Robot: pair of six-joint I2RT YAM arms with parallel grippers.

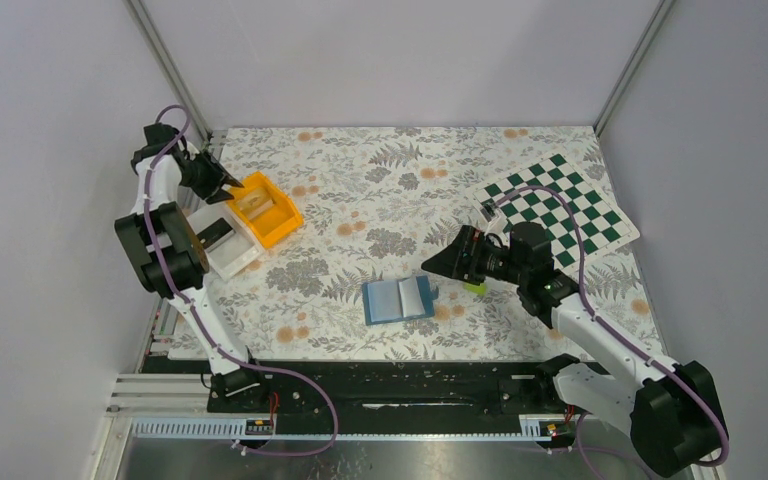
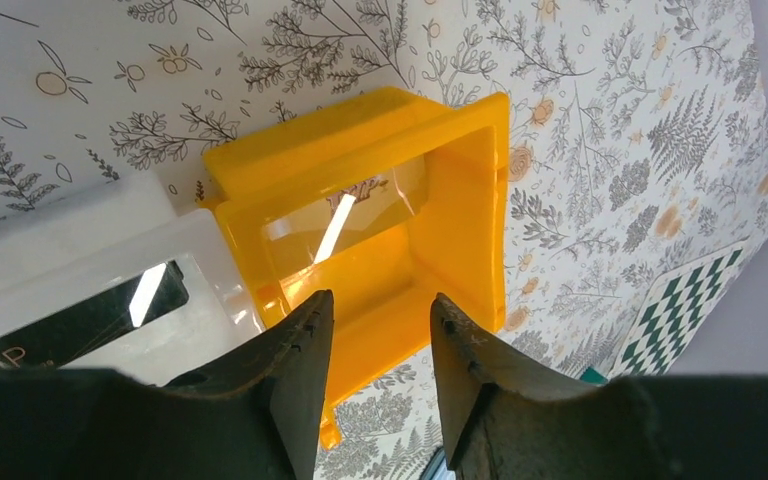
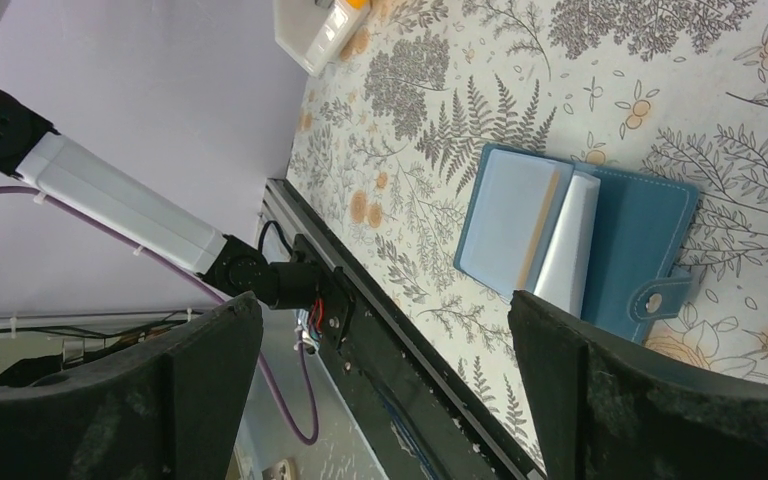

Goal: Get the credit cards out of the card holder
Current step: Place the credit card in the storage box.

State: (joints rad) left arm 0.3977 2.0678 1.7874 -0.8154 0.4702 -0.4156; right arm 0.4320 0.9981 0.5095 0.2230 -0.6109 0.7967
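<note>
Now we have the card holder (image 1: 398,299) lying open on the tabletop (image 1: 380,170), near the front edge and between the two arms. Its pale inner pockets face up and its snap tab points toward the right arm. Our right gripper (image 1: 440,263) hovers just beside it, jaws spread wide and empty. The left gripper (image 2: 380,322) hangs over the orange bin (image 2: 465,190) well off to the left, moderately parted and holding nothing. A lime-green card (image 1: 475,287) seems to lie on the tabletop under the right wrist. We judge the step in hand to be drawing a card out: a thin tan edge (image 3: 538,228), likely a card, shows along the centre fold in the right wrist view. To do it well we should come in low and flat, narrow the jaws first, pinch only that exposed edge, and pull along the pocket's opening. The light holder may drag or fold shut, so the left gripper could pin it.
</note>
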